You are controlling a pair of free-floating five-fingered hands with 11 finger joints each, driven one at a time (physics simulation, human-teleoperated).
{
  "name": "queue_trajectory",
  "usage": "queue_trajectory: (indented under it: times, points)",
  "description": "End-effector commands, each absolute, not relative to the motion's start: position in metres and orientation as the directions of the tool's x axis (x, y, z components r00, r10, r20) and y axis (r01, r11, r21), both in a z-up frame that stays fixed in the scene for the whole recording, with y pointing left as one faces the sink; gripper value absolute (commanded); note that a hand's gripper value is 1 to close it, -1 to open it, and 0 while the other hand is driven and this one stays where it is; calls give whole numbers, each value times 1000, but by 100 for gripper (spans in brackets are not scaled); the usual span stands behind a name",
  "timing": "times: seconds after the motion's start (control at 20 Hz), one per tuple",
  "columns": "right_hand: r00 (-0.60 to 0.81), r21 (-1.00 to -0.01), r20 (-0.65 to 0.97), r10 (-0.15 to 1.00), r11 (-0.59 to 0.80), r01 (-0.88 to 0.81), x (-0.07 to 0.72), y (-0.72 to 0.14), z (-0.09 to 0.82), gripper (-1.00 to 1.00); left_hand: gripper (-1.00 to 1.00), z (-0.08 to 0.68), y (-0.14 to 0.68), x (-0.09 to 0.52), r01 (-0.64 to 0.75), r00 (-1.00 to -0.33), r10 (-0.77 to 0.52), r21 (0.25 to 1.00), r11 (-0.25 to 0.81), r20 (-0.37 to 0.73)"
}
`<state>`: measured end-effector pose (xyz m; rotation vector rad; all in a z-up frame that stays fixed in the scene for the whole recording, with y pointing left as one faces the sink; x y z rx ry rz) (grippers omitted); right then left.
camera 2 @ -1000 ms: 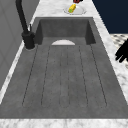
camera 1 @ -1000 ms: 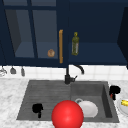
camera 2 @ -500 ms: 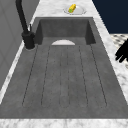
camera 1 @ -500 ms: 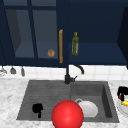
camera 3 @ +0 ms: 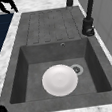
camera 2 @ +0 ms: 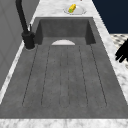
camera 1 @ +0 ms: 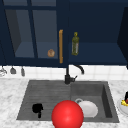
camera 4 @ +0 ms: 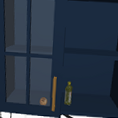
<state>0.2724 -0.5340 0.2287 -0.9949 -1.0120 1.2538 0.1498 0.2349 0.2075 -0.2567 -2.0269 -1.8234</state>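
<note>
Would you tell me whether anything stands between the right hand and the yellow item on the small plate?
Nothing visible does. The right hand hangs just above the yellow item, which lies on the small plate on the counter right of the sink.

Your robot is two matte black hands, human-like in shape. The left hand (camera 1: 37,108) and the right hand (camera 1: 126,96) have no arms.

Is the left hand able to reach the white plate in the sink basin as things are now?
Probably yes. The left hand hovers in front of the ribbed draining board, and the white plate lies uncovered in the basin beside it. Nothing stands between them; the faucet is at the back.
</note>
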Motion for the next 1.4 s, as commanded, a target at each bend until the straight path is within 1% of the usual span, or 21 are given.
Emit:
queue_trajectory:
  times: [0.0,0.2,0.5,0.75,1.35]
  points:
    - [34,-975,60,998,65,-212,253,-539,216,100,0,207,235,150,394,-903,-128,909,132,410]
    - [52,-977,34,998,45,-208,259,-542,196,100,0,207,235,150,394,-903,-128,909,132,410]
    - [39,-977,35,999,42,-211,263,-547,168,100,0,207,235,150,394,-903,-128,909,132,410]
    - [-3,-974,50,999,48,-220,265,-566,149,100,0,207,235,150,394,-903,-128,909,132,410]
    - [-23,-969,63,998,56,-242,284,-598,111,100,0,207,235,150,394,-903,-128,909,132,410]
